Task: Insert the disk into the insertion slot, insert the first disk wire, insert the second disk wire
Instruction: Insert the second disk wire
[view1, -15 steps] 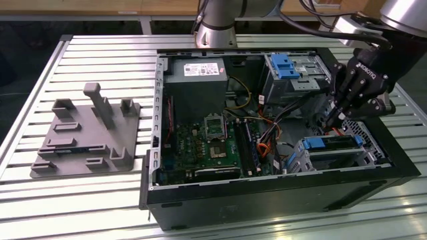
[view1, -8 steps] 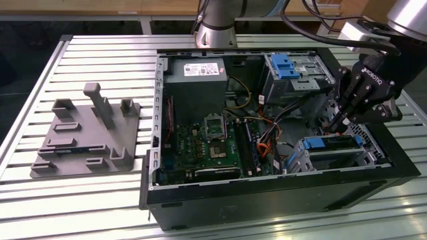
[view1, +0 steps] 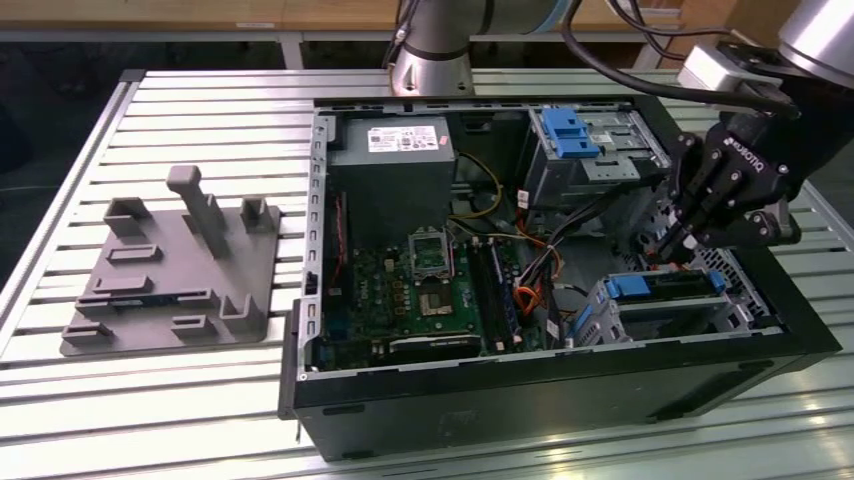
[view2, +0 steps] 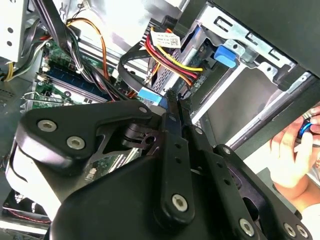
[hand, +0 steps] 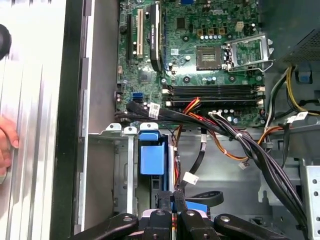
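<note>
An open computer case (view1: 534, 390) is seen lying on the slatted desk (view1: 174, 95) in the exterior view, with a grey moulded fixture (view1: 167, 275) set apart from it toward the exterior view's left. The disk (view1: 665, 285), framed by its blue caddy, is seated in the insertion slot (view1: 674, 310), the perforated metal cage at the corner of the case on the exterior view's right. The gripper (view1: 678, 250) is held just above that cage, its fingers (view2: 175, 107) nearly closed with a slight gap; whether anything thin is pinched between them cannot be told. A bundle of red, yellow and black wires (view2: 172, 55) is seen beside the fingertips in the second wrist view. A person's hand (view2: 295, 155) is visible outside the case wall.
</note>
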